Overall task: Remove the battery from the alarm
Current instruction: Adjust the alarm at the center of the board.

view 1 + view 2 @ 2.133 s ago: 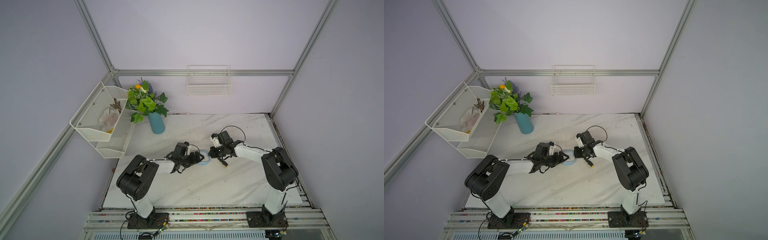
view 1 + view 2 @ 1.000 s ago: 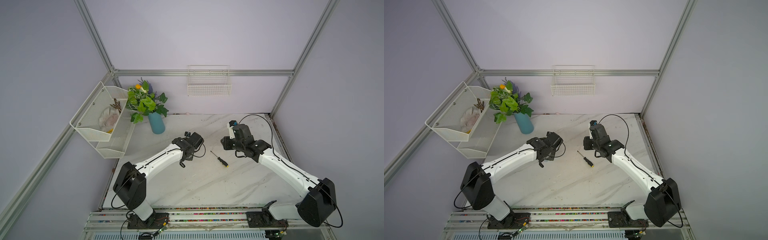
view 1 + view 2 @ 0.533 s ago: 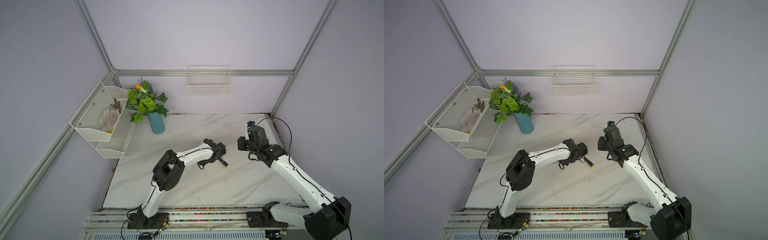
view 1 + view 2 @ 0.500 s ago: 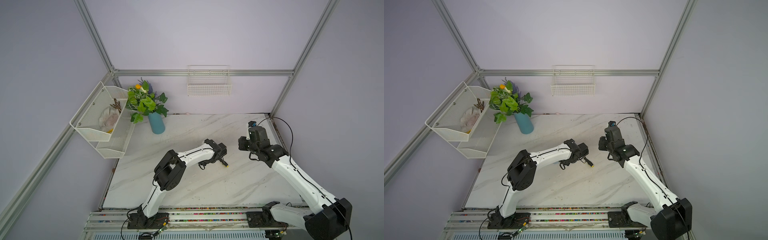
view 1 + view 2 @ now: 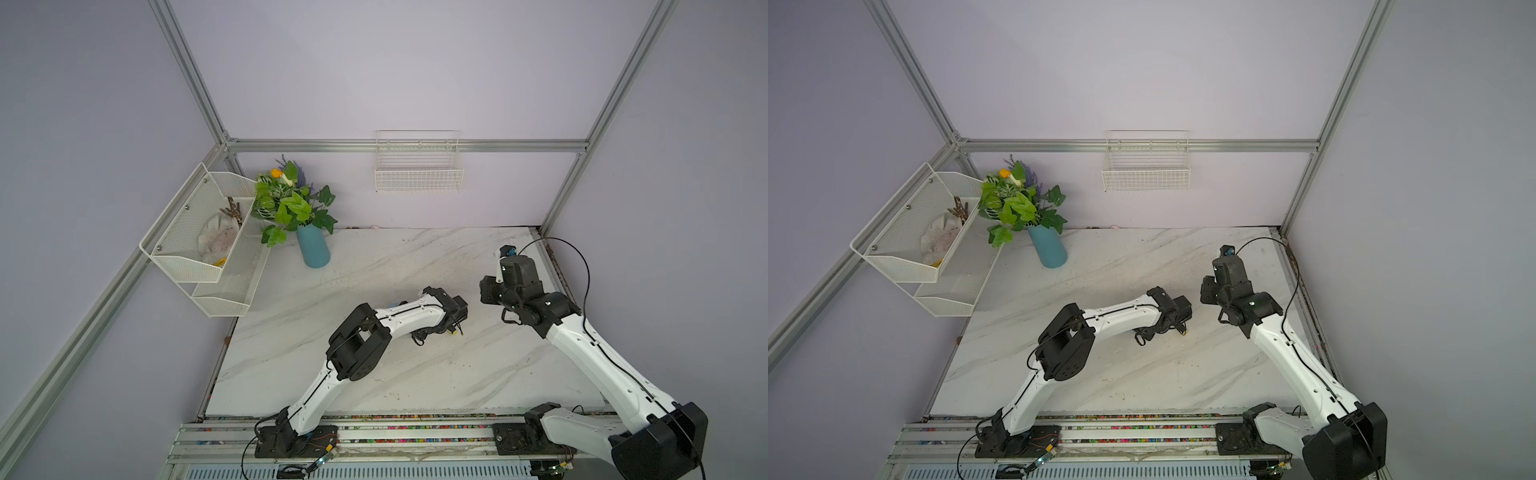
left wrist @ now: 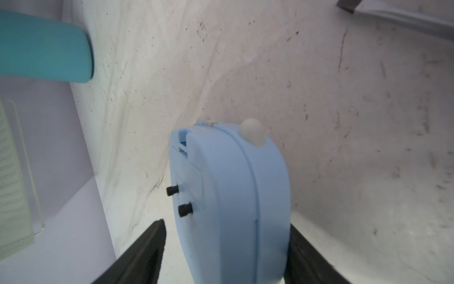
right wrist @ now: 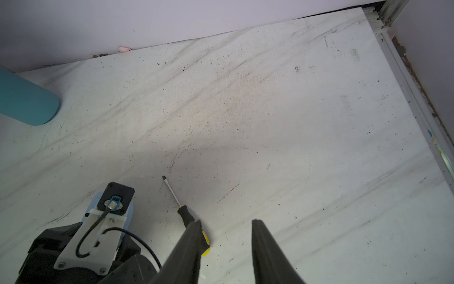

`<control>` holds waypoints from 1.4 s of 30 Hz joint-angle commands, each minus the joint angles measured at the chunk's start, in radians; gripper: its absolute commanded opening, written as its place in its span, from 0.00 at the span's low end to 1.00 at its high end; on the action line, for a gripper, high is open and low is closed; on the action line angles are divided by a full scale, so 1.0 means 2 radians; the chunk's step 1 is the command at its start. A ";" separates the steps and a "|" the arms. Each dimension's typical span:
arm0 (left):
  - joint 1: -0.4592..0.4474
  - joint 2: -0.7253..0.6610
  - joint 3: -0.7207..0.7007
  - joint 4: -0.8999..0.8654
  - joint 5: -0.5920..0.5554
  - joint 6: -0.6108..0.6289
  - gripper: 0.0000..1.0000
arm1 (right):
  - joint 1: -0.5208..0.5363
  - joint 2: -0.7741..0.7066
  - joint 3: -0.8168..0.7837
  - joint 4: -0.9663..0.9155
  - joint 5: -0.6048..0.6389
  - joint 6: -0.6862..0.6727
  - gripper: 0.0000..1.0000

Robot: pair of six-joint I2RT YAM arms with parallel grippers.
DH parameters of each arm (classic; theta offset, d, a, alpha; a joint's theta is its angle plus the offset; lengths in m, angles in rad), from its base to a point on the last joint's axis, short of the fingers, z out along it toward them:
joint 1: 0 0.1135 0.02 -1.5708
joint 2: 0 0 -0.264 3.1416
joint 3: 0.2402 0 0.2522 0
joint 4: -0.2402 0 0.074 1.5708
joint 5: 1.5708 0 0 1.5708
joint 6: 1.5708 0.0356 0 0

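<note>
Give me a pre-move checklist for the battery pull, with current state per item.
1. Alarm between left jaws: ok.
2. Left jaws gripping it: not ok, a gap shows beside the black knobs.
3. Right jaws apart and empty: ok.
4. Screwdriver lying free on the table: ok.
5. Battery located: cannot tell, none visible in any view.
</note>
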 commanded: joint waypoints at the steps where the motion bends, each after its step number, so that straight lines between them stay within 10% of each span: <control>1: -0.003 0.007 0.029 0.003 0.010 -0.005 0.77 | -0.003 -0.005 -0.004 -0.001 0.009 -0.004 0.41; 14: -0.006 -0.035 -0.003 0.042 0.038 0.003 0.90 | -0.004 -0.013 0.009 -0.013 -0.003 -0.002 0.45; 23: 0.029 -0.224 -0.136 0.129 0.074 0.016 0.94 | -0.004 0.012 0.006 0.013 -0.124 -0.015 0.54; 31: 0.134 -0.362 -0.334 0.278 0.239 0.007 0.85 | 0.037 0.128 0.038 0.031 -0.235 -0.048 0.54; 42: 0.150 -0.364 -0.473 0.493 0.398 -0.085 0.57 | 0.083 0.302 0.152 0.009 -0.263 -0.092 0.48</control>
